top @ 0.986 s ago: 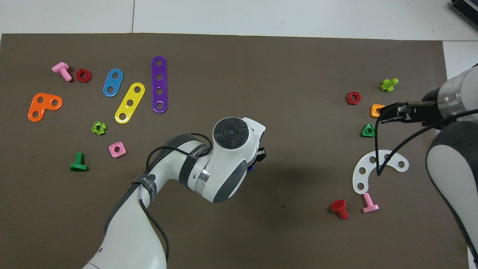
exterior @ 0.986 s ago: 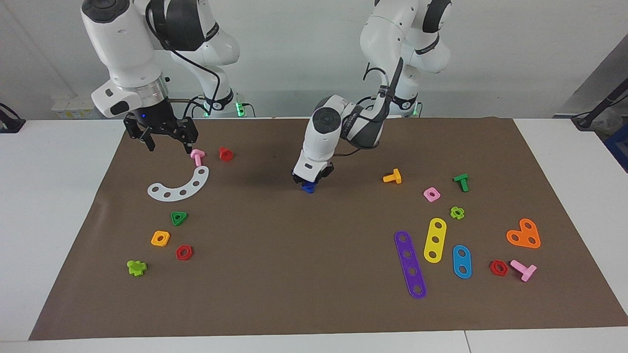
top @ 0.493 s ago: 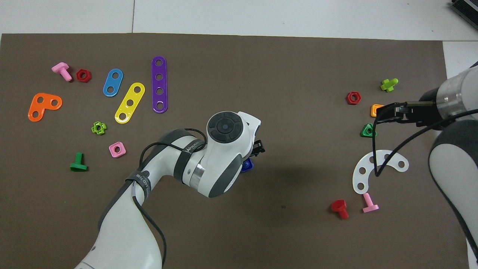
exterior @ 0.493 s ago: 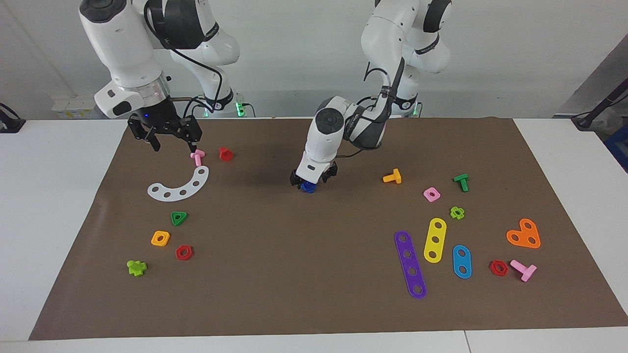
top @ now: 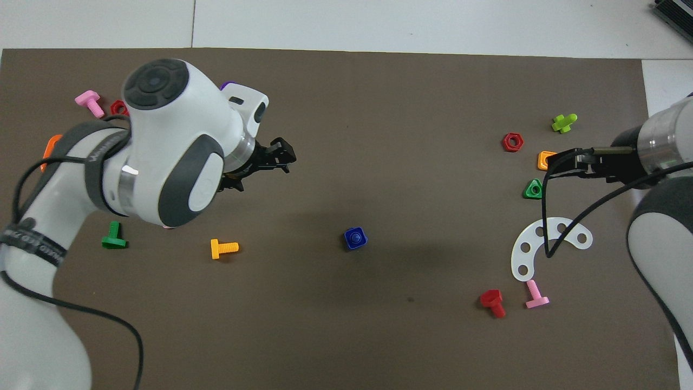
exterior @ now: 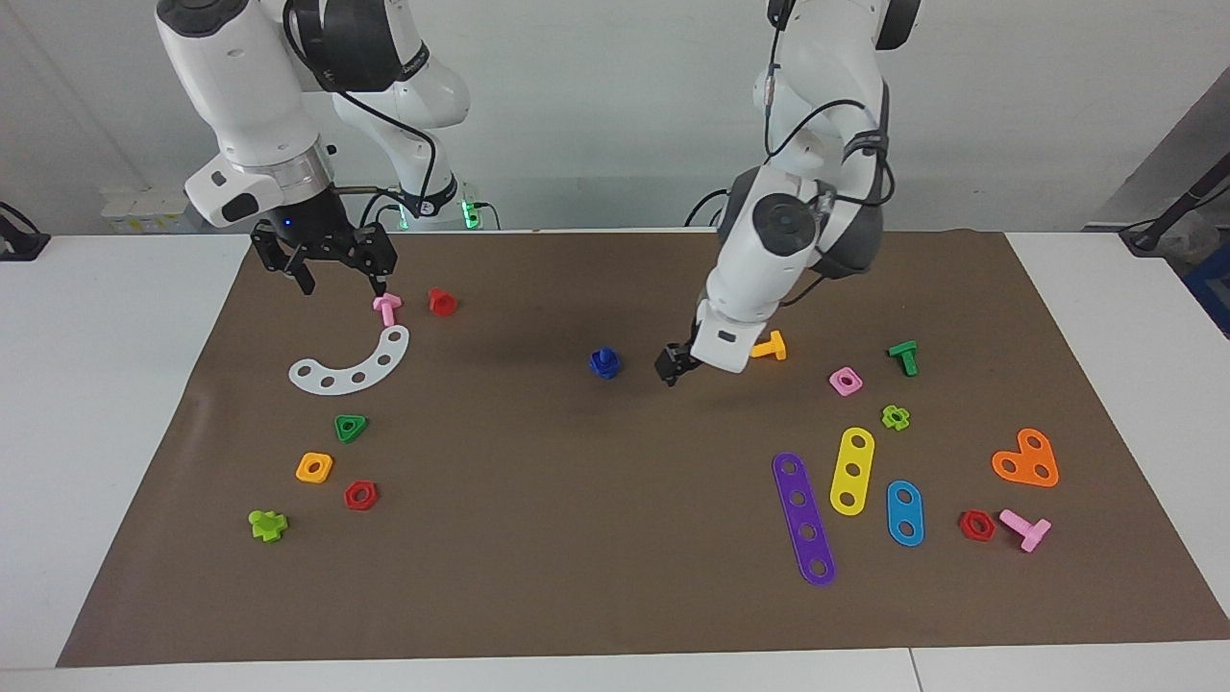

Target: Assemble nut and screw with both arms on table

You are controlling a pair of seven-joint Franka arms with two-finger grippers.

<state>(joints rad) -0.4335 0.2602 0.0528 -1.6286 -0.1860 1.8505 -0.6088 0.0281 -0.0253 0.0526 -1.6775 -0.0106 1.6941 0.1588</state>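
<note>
The blue nut (exterior: 605, 369) lies on the brown mat (exterior: 577, 500) of the table near its middle, with the dark-blue screw (exterior: 604, 357) standing in its hole. In the overhead view the nut (top: 349, 243) shows as a blue square with the screw (top: 355, 237) at its centre. My left gripper (exterior: 672, 368) is open and empty, well above the mat beside the blue pair, toward the left arm's end. It also shows in the overhead view (top: 273, 160). My right gripper (exterior: 327, 267) is open and empty, waiting above the orange and green nuts.
A red bolt (exterior: 441, 302) and a white curved strip (exterior: 352, 365) lie near the right gripper. A yellow-orange bolt (exterior: 769, 347) lies close to the left hand. A pink nut (exterior: 846, 382), a green bolt (exterior: 903, 357) and coloured strips (exterior: 803, 519) lie toward the left arm's end.
My left gripper has let go of the blue nut and screw, risen and swung away toward its own end of the table. The blue pair stays on the mat. The right arm barely moved.
</note>
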